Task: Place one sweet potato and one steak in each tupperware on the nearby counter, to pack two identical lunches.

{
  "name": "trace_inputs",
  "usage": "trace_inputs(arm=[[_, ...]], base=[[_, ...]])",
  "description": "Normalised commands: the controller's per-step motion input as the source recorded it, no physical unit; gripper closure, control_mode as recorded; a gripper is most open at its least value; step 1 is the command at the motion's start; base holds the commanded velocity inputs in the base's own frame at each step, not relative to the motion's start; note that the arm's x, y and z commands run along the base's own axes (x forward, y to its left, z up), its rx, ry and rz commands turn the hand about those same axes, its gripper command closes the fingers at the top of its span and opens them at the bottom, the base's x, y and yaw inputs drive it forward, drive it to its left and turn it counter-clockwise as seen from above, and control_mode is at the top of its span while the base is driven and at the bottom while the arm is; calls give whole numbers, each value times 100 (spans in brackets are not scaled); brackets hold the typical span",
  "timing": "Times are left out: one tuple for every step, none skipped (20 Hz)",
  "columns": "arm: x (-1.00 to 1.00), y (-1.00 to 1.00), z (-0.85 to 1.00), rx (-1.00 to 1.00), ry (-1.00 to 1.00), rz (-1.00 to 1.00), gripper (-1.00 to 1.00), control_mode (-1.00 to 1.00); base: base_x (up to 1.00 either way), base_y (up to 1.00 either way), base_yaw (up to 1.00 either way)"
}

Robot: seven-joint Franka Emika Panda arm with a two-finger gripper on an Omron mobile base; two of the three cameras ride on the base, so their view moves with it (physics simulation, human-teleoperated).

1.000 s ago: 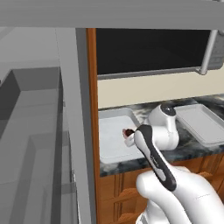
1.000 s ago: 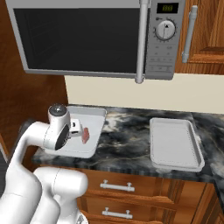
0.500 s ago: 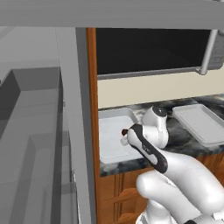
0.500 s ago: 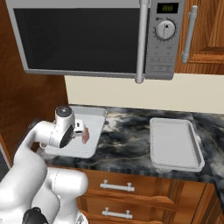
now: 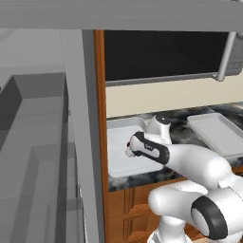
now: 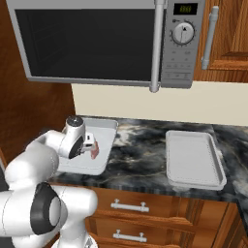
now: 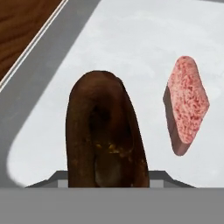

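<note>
The counter (image 6: 145, 155) runs dark and marbled under the microwave (image 6: 101, 41), with wooden drawers (image 6: 145, 213) below it. Two white trays sit on it, well apart: the right tray (image 6: 193, 157) bare, the left tray (image 6: 104, 138) by the wooden side wall under the arm.

The arm (image 5: 190, 163) has folded much lower than half a second ago — its elbow, then raised in front of the counter, now lies almost level, and the hand has sunk over the left tray (image 5: 118, 152).

The gripper (image 6: 92, 147) points down into that tray. In the hand view its fingers are pinching a dark brown sweet potato (image 7: 105, 135), which stands up large right in front of the camera, above the tray floor (image 7: 131, 43). Whether it touches the floor cannot be told.

Just beside the potato — to its right in the hand view — a pink steak (image 7: 186, 105) lies on the tray floor, apart from it. From the right base view a pink piece (image 6: 95, 151) shows at the fingertips.
</note>
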Motion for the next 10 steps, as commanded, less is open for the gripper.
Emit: trace_inputs(arm=[[32,11,-28,0,2,0,100,-100],[29,12,-26,0,0,0,100,-100],[29,11,-22,0,0,0,100,-100],[28,10,-21,0,0,0,100,-100],[28,7,-18,0,0,0,100,-100],[29,2,-19,0,0,0,100,-100],[29,0,-19,0,0,0,100,-100],[29,0,-20,0,0,0,100,-100],[29,0,-23,0,0,0,100,-100],[29,0,-27,0,0,0,100,-100]], base=[[0,0,0],[0,0,0],[0,0,0],[0,0,0],[0,0,0],[0,0,0],[0,0,0],[0,0,0],[0,0,0],[0,0,0]])
